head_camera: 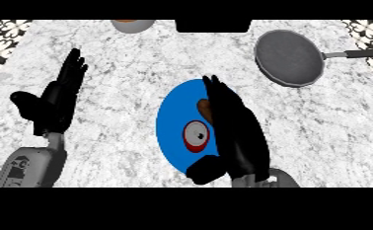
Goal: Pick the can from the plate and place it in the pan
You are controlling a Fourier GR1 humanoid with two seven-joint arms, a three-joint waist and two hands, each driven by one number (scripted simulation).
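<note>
A red can (196, 135) with a grey top stands on the blue plate (172, 120) in the middle of the counter. My right hand (237, 130) lies over the plate's right side, right beside the can; its fingers are straight and point away from me, its thumb is below the can. A brown thing (205, 107) shows on the plate just behind the can, partly hidden by the fingers. The grey pan (288, 57) sits at the far right, its handle pointing right. My left hand (55, 100) rests open at the left, fingers up.
A grey bowl (132, 24) with something orange in it stands at the counter's far edge. A black block (212, 25) sits beside it at the far middle. Patterned floor tiles show in both far corners.
</note>
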